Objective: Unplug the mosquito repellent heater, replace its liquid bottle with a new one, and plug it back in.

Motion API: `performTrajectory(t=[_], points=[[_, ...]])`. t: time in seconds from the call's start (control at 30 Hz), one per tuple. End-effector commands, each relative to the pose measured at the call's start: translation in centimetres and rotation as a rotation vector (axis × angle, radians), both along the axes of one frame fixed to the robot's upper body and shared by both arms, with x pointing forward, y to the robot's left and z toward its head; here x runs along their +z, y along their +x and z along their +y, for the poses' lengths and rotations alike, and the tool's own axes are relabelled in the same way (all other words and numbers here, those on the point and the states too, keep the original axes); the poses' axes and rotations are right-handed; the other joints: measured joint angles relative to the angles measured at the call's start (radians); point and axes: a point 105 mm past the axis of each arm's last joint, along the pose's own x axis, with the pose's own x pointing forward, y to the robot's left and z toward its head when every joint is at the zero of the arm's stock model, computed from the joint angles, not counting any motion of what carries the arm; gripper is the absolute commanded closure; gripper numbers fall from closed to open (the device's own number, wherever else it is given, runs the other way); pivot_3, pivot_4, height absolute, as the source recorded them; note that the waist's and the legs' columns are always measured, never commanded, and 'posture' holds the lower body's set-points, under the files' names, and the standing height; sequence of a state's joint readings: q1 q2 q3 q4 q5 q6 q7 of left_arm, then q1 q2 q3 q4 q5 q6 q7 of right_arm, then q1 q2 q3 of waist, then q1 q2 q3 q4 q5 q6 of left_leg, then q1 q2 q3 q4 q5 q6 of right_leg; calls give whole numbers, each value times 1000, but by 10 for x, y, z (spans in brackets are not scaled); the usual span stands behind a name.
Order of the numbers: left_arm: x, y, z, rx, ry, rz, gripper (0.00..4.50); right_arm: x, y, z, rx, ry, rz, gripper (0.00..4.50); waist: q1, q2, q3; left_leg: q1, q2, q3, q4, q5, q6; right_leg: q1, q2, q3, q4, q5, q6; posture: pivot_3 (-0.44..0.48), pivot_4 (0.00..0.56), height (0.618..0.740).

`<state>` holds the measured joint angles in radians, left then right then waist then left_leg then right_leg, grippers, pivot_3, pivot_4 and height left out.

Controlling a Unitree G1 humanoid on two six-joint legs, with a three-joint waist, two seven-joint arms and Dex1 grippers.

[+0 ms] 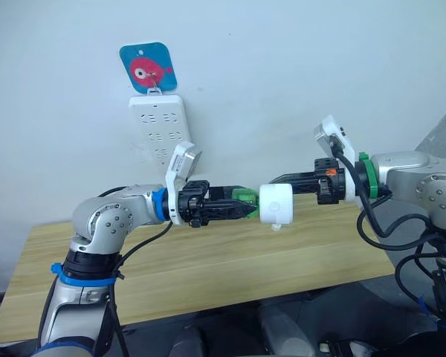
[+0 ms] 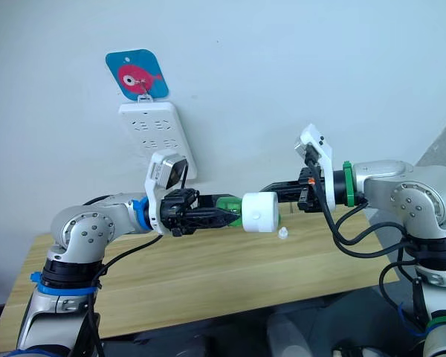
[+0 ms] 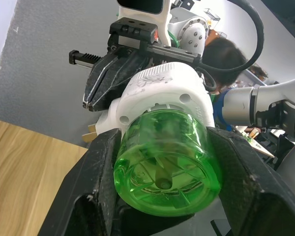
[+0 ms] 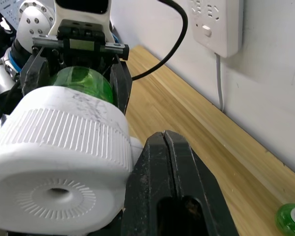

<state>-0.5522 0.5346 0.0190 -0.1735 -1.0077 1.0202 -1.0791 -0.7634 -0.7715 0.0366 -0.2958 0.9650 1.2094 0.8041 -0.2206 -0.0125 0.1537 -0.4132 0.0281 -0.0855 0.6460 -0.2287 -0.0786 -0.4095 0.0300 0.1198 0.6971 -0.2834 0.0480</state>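
The mosquito repellent heater (image 1: 276, 204) is held in mid-air above the wooden table (image 1: 208, 275), by the bottle in the left gripper, unplugged from the white power strip (image 1: 160, 128) on the wall behind.

The green liquid bottle (image 3: 167, 162) is pinched by the left gripper (image 1: 241, 210). Its fingers (image 3: 96, 182) are pressed against both sides of the bottle, as seen in the left wrist view. The bottle's neck end is seated in the heater's white body.

The heater is not gripped by the right gripper (image 1: 293, 195), which is shut beside it. Its fingers (image 3: 105, 81) are seen shut together beside the heater's far end in the left wrist view. In the right wrist view, the ribbed white shell (image 4: 59, 162) sits directly against the gripper's fingers (image 4: 172, 182), with the round vent face turned toward the camera.

Both grippers are aligned roughly along one horizontal line, tips facing each other, with heater and bottle between them.

A small clear cap-like piece (image 2: 283, 233) lies on the table below the right gripper. A second green bottle (image 4: 292, 219) is seen standing on the table beside the wall, well apart from the heater. A blue tag with a red fish (image 1: 148, 68) hangs above the power strip.
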Motion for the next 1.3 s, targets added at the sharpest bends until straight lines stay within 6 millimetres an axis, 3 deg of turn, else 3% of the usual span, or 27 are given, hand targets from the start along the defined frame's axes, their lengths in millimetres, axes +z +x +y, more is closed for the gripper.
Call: performTrajectory(t=[0.03,0.37,0.77,1.3], points=[[11,1,6,16,-48,0,2139,10,-4,-3,5,28,-18,4500,0,0,0,0,0,0,0,0,0,0,0,0,0,0,0,-228,76,740],[14,0,16,-10,-90,137,2146,-3,19,-7,-151,78,10,4500,-2,0,-2,0,0,-1,0,0,0,0,0,0,1,0,0,-234,67,740],[17,12,21,40,-142,212,2146,-4,-21,8,51,108,107,4500,-2,0,-3,0,0,-1,0,0,0,0,0,-1,0,0,0,-233,73,740],[17,19,21,90,-137,205,2157,3,-34,12,90,152,135,4500,-2,0,-3,0,0,-1,0,0,0,0,0,-1,0,0,0,-233,82,740]])
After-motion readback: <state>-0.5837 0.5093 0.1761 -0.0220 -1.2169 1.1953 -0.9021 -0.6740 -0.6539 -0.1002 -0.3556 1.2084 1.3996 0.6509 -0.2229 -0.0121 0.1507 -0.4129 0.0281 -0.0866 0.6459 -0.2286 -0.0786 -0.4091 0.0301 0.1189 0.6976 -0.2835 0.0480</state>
